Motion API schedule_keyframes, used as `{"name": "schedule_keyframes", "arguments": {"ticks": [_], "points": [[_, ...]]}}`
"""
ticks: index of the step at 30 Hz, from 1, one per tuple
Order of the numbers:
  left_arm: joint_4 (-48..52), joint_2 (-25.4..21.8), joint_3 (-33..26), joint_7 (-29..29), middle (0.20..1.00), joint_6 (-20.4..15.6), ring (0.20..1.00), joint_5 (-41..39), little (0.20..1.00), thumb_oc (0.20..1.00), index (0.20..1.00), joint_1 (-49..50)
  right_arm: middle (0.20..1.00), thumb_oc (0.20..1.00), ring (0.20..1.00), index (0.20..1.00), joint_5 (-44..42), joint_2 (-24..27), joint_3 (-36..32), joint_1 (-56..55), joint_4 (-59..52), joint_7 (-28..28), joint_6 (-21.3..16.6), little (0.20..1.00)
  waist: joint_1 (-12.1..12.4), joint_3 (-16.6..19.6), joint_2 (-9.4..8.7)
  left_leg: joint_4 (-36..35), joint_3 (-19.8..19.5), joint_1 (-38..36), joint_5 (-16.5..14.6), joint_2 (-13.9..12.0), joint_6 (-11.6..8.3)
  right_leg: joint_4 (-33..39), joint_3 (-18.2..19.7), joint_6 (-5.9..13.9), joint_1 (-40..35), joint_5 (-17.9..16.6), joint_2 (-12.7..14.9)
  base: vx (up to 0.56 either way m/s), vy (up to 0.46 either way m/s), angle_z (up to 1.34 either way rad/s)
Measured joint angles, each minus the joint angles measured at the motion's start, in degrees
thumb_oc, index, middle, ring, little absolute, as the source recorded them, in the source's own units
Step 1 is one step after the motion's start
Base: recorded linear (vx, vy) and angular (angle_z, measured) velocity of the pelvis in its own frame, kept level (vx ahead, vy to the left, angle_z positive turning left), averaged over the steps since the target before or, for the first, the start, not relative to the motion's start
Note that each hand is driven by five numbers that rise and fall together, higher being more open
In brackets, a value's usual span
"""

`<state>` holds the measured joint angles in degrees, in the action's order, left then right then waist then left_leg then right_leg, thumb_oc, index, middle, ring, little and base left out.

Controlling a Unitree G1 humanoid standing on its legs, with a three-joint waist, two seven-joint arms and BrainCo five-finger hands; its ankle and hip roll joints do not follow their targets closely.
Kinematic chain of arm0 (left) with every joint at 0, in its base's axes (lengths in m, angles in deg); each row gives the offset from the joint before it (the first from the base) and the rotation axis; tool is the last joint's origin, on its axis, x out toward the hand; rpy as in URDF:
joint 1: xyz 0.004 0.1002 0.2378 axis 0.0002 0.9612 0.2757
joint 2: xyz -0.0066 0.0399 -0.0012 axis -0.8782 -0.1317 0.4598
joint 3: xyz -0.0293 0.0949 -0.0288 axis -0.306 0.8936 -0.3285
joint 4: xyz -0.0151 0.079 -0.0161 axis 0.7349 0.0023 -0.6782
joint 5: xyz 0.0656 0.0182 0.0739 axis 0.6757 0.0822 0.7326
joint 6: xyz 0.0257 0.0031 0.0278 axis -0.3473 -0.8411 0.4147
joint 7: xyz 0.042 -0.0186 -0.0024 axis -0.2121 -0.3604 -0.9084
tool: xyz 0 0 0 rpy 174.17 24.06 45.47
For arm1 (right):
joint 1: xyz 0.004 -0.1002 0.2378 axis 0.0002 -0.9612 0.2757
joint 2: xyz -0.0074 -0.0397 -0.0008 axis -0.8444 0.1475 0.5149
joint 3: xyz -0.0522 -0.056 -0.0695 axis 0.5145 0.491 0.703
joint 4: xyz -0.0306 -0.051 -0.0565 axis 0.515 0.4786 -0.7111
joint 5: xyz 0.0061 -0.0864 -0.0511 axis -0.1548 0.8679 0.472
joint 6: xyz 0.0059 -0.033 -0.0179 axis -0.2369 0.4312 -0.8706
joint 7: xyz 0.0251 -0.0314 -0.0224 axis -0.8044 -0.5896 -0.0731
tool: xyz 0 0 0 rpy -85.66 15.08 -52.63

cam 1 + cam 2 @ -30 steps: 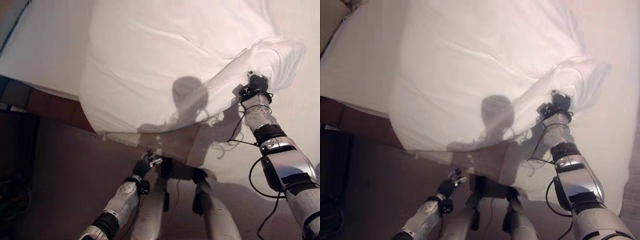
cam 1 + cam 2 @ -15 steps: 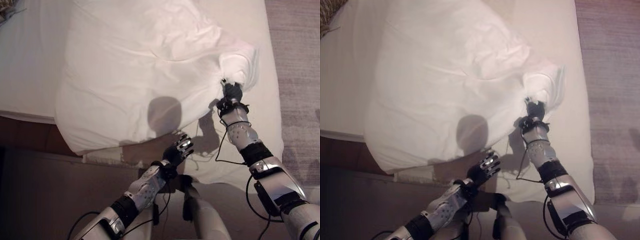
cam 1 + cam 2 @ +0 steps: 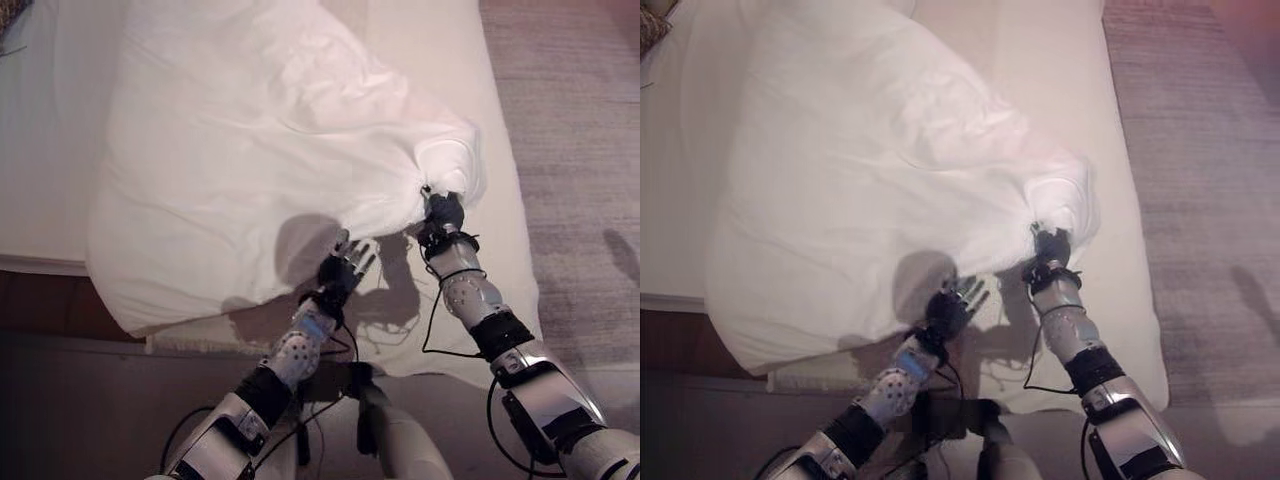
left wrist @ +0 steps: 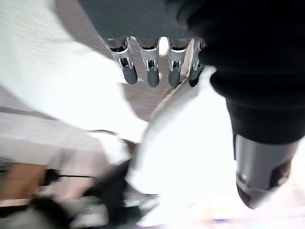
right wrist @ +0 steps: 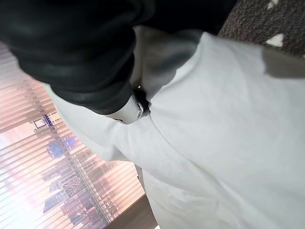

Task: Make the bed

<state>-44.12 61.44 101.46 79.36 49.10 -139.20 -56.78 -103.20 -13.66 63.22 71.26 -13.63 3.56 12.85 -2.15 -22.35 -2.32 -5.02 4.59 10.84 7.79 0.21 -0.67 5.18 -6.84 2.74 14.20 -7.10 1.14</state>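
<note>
Just beyond the right hand (image 3: 444, 212), a bunched corner of the white duvet (image 3: 260, 160) is clenched in its fingers, the rest spread across the bed (image 3: 500, 260). Beside it, the left hand (image 3: 343, 272) hovers with fingers straight, holding nothing.

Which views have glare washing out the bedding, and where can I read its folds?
Left wrist view: bedding glares white beyond the open left hand. Left eye view: even light, duvet folds readable around the right hand gripping a bunch.

Warm dim light, hard shadows, blurred glaring left wrist view
</note>
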Motion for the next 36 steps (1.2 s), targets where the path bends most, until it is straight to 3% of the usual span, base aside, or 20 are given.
{"name": "schedule_keyframes", "arguments": {"ticks": [9, 17, 22, 36], "points": [[0.0, 4.3, -6.9, 5.0, 1.0, -5.0, 1.0, 0.1, 1.0, 1.0, 1.0, -0.3, 0.2, 0.2, 0.2, 0.2, 1.0, -3.6, -0.8, -1.9, -2.1, 0.6, 0.0, 0.2, 0.0, 0.0, 0.03, 0.0, -1.3, 0.6, -0.1, -0.3, -0.09, 0.0, -1.3, 0.01, 0.0, 0.0, 0.1, -0.01, -0.019, 0.05], [-0.2, 4.9, -9.5, 8.7, 1.0, -6.7, 1.0, 4.6, 1.0, 1.0, 1.0, -0.5, 0.2, 0.2, 0.2, 0.2, 1.0, -5.6, -0.9, -2.1, -2.3, 1.7, -0.1, 0.2, 0.3, 0.0, 0.06, 0.0, -1.7, 0.8, -0.1, -0.4, -0.09, 0.0, -1.6, 0.03, 0.0, 0.1, 0.1, 0.0, -0.012, 0.03], [-1.6, 6.3, -12.2, 9.1, 1.0, -6.8, 1.0, 6.4, 1.0, 1.0, 1.0, 0.2, 0.2, 0.2, 0.2, 0.2, 1.0, -7.1, -2.4, -3.7, -3.6, 1.7, -0.1, 0.2, 1.7, 0.1, 0.19, 0.0, -2.0, 0.4, 0.0, -0.6, -0.14, 0.0, -2.1, -0.1, -0.6, 0.2, 0.0, 0.01, -0.009, 0.03], [-2.1, 7.7, -13.9, 9.0, 1.0, -6.8, 1.0, 6.8, 1.0, 1.0, 1.0, 3.7, 0.2, 0.2, 0.2, 0.2, 2.4, -8.9, -6.7, -7.8, -4.0, 3.1, -0.1, 0.2, 1.9, 1.0, 1.42, 0.0, -5.3, -1.1, -0.3, -0.7, -0.53, 0.0, -4.9, -0.6, -3.5, 1.8, 0.0, 0.02, -0.018, 0.13]]}}
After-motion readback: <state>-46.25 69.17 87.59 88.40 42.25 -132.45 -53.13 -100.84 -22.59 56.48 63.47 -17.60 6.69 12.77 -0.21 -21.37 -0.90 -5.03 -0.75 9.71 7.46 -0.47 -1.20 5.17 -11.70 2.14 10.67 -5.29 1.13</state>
